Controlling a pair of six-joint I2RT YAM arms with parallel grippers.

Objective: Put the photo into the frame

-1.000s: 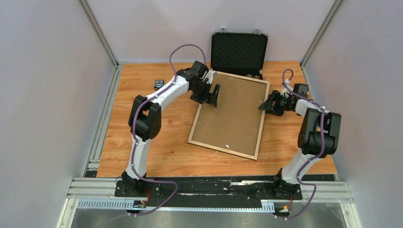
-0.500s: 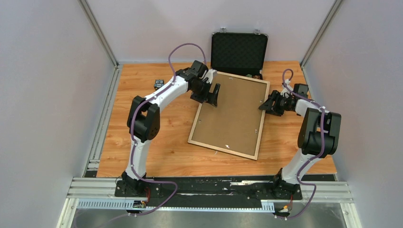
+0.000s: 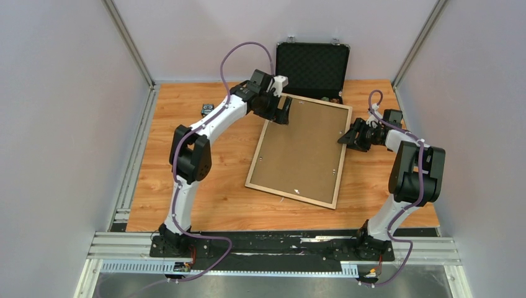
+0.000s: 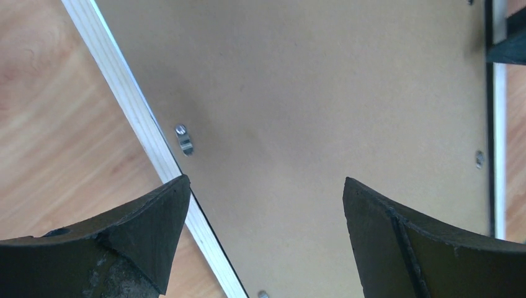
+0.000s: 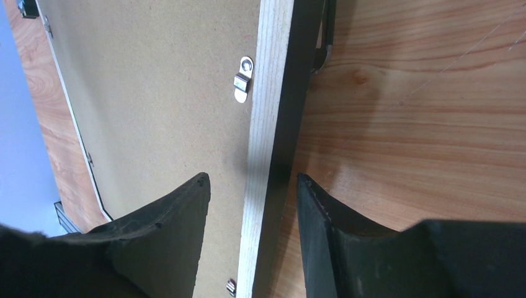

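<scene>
**A:** Where is the photo lying now?

**B:** I am not seeing it in any view. The frame (image 5: pixel 267 155) is lying face down in the middle of the table (image 3: pixel 186 118), its long side running from 1 to 7 o'clock. The brown backing panel (image 3: pixel 304 149) is filling it. If the photo is inside, the panel is hiding it.

**A:** So which step is going on?

**B:** I am judging it as the fastening of the panel. The left gripper (image 3: pixel 282 112) is hovering over the frame's 11 o'clock corner, jaws wide apart, holding nothing. The right gripper (image 5: pixel 251 177) is straddling the rail at 3 o'clock, fingers half apart. A gap is showing on the panel side, so it is not looking like a clamp.

**A:** And next?

**B:** Probably a fine push on a small metal clip (image 4: pixel 184 139), while the frame is being kept from sliding.

**A:** What are the wrist cameras adding?

**B:** They are showing the clips clearly, and from above these are only dots. Only the overhead view is giving the whole layout, with the black case (image 3: pixel 312 65) at 12 o'clock.
</scene>
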